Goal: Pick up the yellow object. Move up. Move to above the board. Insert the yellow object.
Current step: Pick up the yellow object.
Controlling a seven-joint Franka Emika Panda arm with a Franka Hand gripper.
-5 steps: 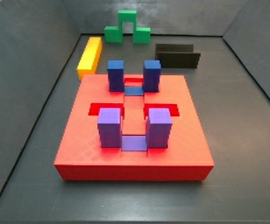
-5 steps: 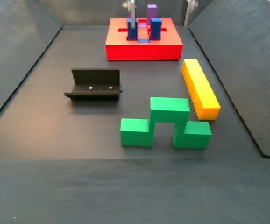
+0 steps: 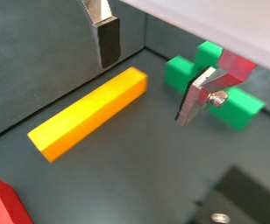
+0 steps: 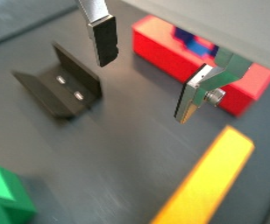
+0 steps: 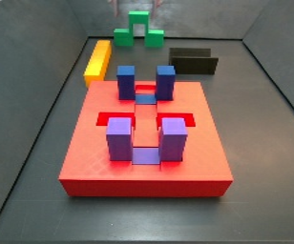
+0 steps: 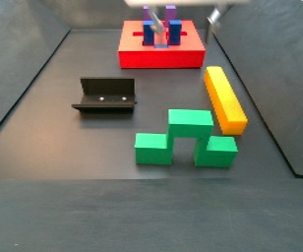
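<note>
The gripper [image 3: 149, 66] hovers with fingers spread and empty above the dark floor. The long yellow-orange rectangular bar [image 3: 90, 114] lies flat just beside them, not yet between, its length running diagonally.

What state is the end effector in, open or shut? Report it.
Open. In a wrist view the end effector hangs above the floor, fingers wide apart, nothing between them; the yellow object lies unheld.
</note>
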